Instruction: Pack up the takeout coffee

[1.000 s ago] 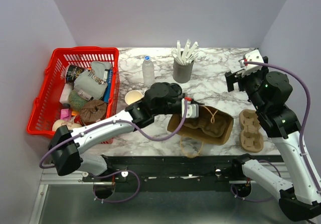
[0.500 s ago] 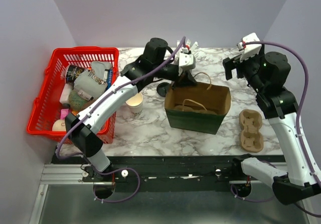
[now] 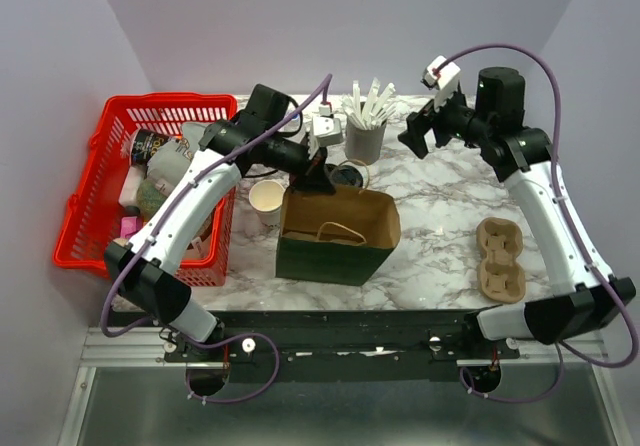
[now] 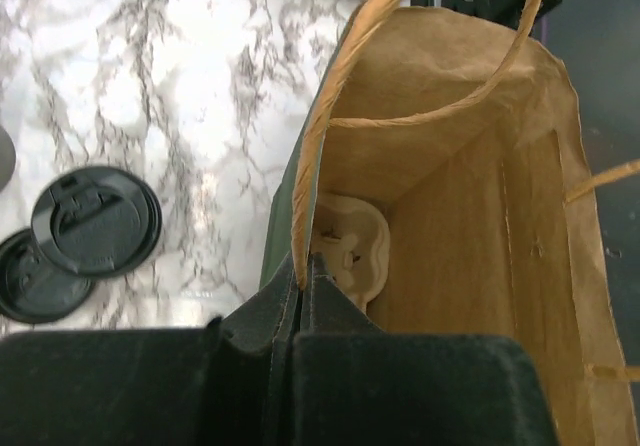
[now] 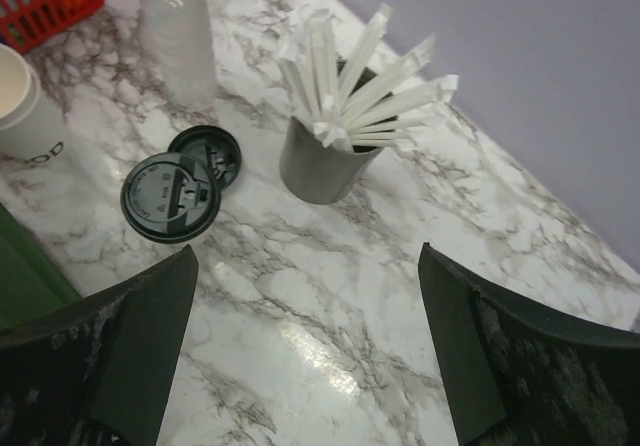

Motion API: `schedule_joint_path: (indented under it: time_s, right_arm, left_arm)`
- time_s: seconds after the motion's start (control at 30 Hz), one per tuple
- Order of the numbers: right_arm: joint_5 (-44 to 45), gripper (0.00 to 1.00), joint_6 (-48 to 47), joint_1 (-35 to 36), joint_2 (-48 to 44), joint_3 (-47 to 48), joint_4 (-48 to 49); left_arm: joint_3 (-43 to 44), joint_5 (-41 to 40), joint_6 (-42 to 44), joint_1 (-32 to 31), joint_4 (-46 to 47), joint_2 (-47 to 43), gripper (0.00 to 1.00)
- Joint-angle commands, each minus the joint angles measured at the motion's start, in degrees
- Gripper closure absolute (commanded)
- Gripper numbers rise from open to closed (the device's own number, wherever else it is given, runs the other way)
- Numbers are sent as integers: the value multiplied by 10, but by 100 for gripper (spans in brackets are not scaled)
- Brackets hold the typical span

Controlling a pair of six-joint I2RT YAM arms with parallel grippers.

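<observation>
An overhead view of a marble table (image 3: 440,206). The left claw (image 4: 303,286) is clamped tight on the far rim of an upright, open paper bag (image 3: 340,231), right where a twine handle is fixed. A pulp cup carrier (image 4: 350,251) lies at the bottom of the bag. A loose black lid lies on the table just behind the bag, between it and a grey cup (image 5: 320,166) of white sticks. A second black lid (image 5: 208,151) lies against it. The right claw (image 5: 308,256) hovers above the table near the grey cup, with its fingers spread wide apart and nothing in them.
</observation>
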Motion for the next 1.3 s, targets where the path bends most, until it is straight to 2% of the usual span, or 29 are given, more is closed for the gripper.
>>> schedule_joint_path:
  time_s: [0.0,0.07,0.13,0.17,0.23,0.27,0.37,0.5,0.63,0.67,0.73,0.8,0.87,0.97,1.27]
  right_arm:
    - [-142,1,-16,-3,54,32,-38]
    - [-194,1,-16,-2,74,38,-32]
    - [-205,1,-13,6,105,50,-30]
    - [-207,1,-18,11,113,54,-31]
    - [-210,1,-40,25,133,60,-38]
    - [-204,1,-69,30,138,60,-42]
    - [-204,3,-103,44,168,67,-55]
    - [-197,5,-116,50,212,93,-66]
    - [-196,6,-126,56,234,88,-50]
    - [-185,0,-118,59,233,81,-36]
    - [-167,0,-110,71,229,55,7]
    - [-133,0,-90,81,221,22,42]
    - [-69,0,-56,99,219,7,88]
    - [-63,1,-36,109,215,-11,101]
    - [-14,1,11,138,224,-52,142]
  left_arm:
    - [-57,-19,86,18,-100,-55,100]
    - [-90,-35,84,25,-80,-74,96]
    - [-132,-52,83,29,-64,-96,84]
    - [-141,-67,88,30,-62,-102,74]
    - [-159,-80,90,30,-60,-116,68]
    - [-161,-91,91,30,-61,-120,62]
    - [-156,-106,81,36,-52,-134,53]
    - [-127,-122,62,50,-50,-143,51]
    - [-106,-140,73,52,-93,-130,56]
    - [-105,-143,76,53,-101,-127,63]
    - [-96,-149,82,53,-129,-122,71]
    - [-97,-157,94,53,-143,-122,86]
    - [-98,-171,97,60,-160,-129,95]
    - [-93,-180,122,62,-204,-129,100]
    - [-98,-226,190,86,-275,-138,100]
